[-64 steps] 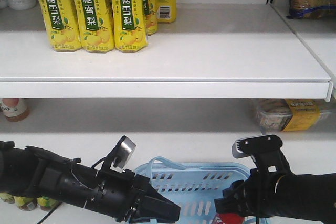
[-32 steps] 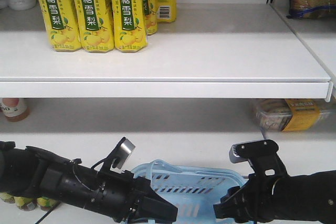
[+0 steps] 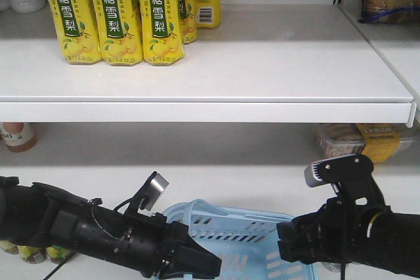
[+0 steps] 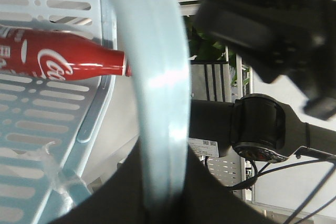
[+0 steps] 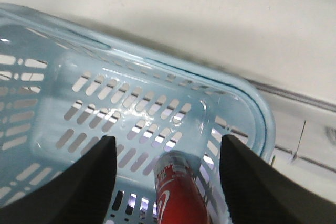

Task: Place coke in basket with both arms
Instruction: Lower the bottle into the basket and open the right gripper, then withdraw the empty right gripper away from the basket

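Observation:
The light blue basket (image 3: 230, 231) hangs low in the front view between both arms. My left gripper (image 3: 209, 267) is shut on the basket's handle (image 4: 157, 77), which runs straight up between its jaws (image 4: 160, 163). The red coke (image 4: 68, 61) lies on its side on the slotted basket floor (image 5: 94, 103). My right gripper (image 5: 167, 145) is open above the basket, with the coke (image 5: 178, 192) lying loose below, between its fingers (image 5: 100, 171) and touching neither. In the front view the coke is out of sight below the bottom edge.
Yellow drink cartons (image 3: 111, 18) stand on the upper shelf, whose white front edge (image 3: 210, 111) runs across the view. Packaged food (image 3: 357, 142) and a bottle (image 3: 16, 136) sit on the lower shelf. Small bottles (image 3: 33, 252) stand behind the left arm.
The right arm has risen; the red coke at its jaws no longer shows in the front view. The basket sits at about the same height. The left arm has hardly moved.

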